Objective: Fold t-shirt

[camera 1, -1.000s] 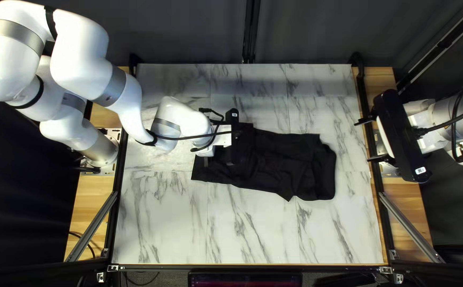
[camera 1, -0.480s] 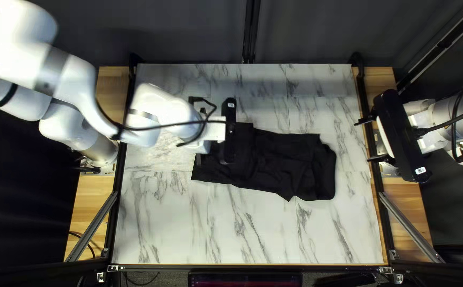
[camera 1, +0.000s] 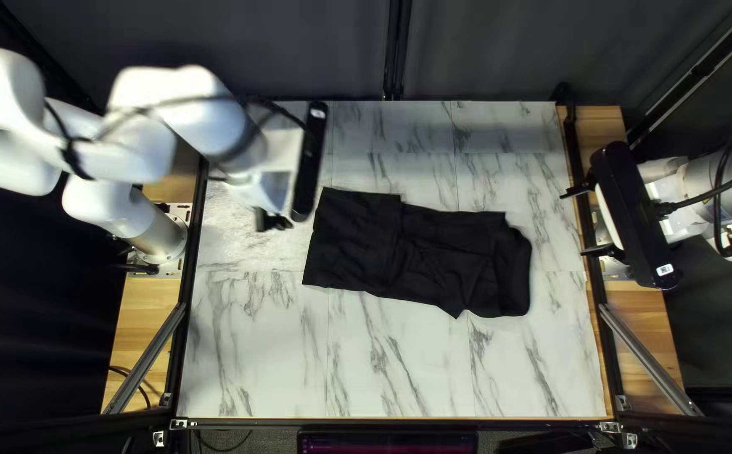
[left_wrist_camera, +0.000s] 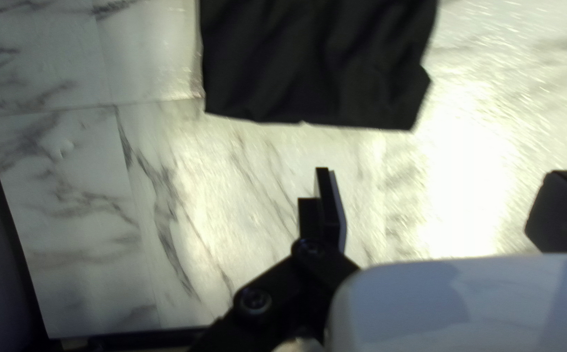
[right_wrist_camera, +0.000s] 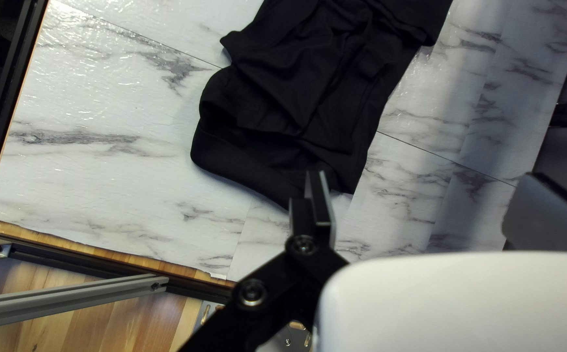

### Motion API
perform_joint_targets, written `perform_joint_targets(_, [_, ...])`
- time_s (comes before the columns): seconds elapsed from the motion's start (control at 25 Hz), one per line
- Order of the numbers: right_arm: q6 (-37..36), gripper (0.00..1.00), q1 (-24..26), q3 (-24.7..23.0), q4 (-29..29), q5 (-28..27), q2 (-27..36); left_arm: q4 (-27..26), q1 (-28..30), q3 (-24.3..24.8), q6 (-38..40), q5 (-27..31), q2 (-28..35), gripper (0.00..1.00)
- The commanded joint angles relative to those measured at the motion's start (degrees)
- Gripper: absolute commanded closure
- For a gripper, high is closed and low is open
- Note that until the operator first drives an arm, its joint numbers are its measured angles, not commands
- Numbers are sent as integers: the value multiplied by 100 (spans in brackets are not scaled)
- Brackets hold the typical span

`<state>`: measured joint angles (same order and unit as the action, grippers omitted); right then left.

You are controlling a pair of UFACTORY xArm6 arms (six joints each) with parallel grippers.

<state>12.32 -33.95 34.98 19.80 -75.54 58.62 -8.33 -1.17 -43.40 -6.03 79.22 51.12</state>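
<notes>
White tabletop (camera 1: 416,378) under t-shirt (camera 1: 357,240), dark curtain (camera 1: 500,50) behind

Left arm (camera 1: 118,151) is bent and reached in from the left of the top left view, with left gripper (camera 1: 272,224) carried raised at its end, nothing gripped, fingers (left_wrist_camera: 331,205) spread wide per its wrist view. Right arm (camera 1: 731,176) is partly cut off by the right edge of the top left view, with right gripper (camera 1: 573,224) aimed toward the left arm's side and its two fingers (right_wrist_camera: 321,199) parted wide, nothing clamped. The two grippers are held well apart.
</notes>
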Motion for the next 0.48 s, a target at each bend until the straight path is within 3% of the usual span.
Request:
perform_joint_targets(0.04, [0,0,0,0,0,0,0,-214,-172,-50,-103,329,374,0])
perform_joint_targets(0.36, [0,0,0,0,0,0,0,-332,-127,-227,-15,459,422,0])
perform_joint_targets(0.48, [0,0,0,0,0,0,0,-110,163,-396,317,558,384,0])
